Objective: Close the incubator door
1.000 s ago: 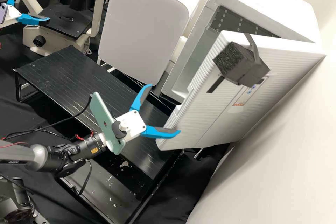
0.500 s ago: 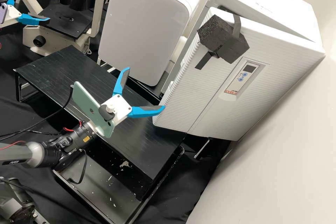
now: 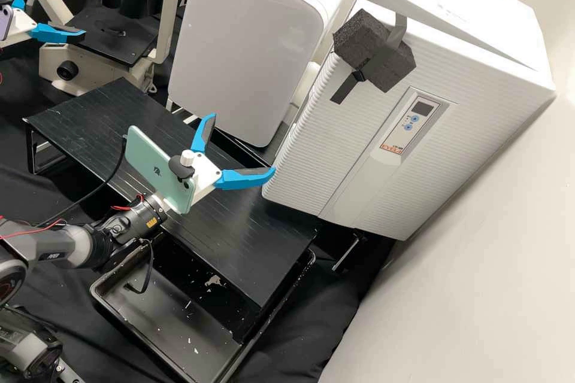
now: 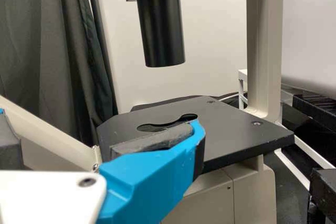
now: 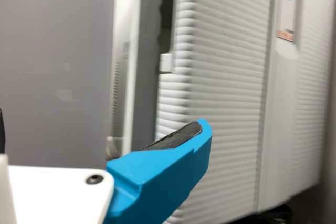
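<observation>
Beside the pale wall point(image 3: 479, 221) in the high view, the incubator door point(image 3: 329, 167) stands ajar on the white incubator point(image 3: 479, 24). A wedge-shaped gap shows along its top, narrowing toward the wall side; the right wrist view shows an opening at the door's ribbed free edge too. A dark foam block point(image 3: 359, 36) is held to the door's upper free corner by a black strap point(image 3: 398, 27), and a control panel point(image 3: 413, 125) with a small display and two blue buttons is set in its front.

The right gripper point(image 3: 243, 142) is above the black worktop point(image 3: 251, 245), its jaws spread wide with nothing between them. One tip is at the free edge of the door, low down; whether it touches cannot be told. A mint-green phone point(image 3: 156, 167) is mounted on this gripper.

Well apart, by the microscope point(image 3: 171, 18), the left gripper point(image 3: 60, 11) also has its jaws parted and holds nothing. One of its tips is close to the black microscope stage point(image 3: 114, 42); contact is unclear.

Between microscope and incubator is a white cabinet with a grey front point(image 3: 245, 42). Partly under the worktop lies a black tray point(image 3: 168, 323) with pale flecks in it.
</observation>
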`<state>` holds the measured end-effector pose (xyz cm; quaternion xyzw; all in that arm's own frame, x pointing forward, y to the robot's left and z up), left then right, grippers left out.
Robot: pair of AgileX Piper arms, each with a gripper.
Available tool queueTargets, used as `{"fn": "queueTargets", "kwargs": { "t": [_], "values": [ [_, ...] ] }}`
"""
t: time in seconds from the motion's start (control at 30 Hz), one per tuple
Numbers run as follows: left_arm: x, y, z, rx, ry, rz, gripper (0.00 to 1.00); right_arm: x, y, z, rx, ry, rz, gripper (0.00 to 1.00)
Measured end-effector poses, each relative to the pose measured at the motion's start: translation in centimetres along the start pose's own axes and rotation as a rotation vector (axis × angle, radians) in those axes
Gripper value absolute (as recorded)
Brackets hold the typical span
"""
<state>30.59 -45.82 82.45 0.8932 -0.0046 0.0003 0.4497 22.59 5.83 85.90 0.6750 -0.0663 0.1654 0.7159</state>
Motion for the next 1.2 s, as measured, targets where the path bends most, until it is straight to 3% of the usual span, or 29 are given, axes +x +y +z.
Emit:
{"fn": "queueTargets", "kwargs": {
  "t": [0.4, 0.57, 0.77, 1.07, 1.2],
  "values": [
    [0.0, 0.0, 0.0, 0.0, 0.0, 0.0, 1.0, 3.4, -1.1, 0.5, -0.044, -0.048, 0.022, 1.0],
    [0.0, 0.0, 0.0, 0.0, 0.0, 0.0, 1.0, 5.6, -2.5, 0.6, -0.094, -0.044, 0.009, 1.0],
    [0.0, 0.0, 0.0, 0.0, 0.0, 0.0, 1.0, 5.9, -2.4, 1.1, -0.103, -0.06, 0.015, 1.0],
    [0.0, 0.0, 0.0, 0.0, 0.0, 0.0, 1.0, 3.0, -1.0, 1.8, -0.063, -0.132, 0.044, 1.0],
    [0.0, 0.0, 0.0, 0.0, 0.0, 0.0, 1.0, 2.4, -0.5, 2.2, 0.035, -0.115, 0.037, 1.0]
  ]
}}
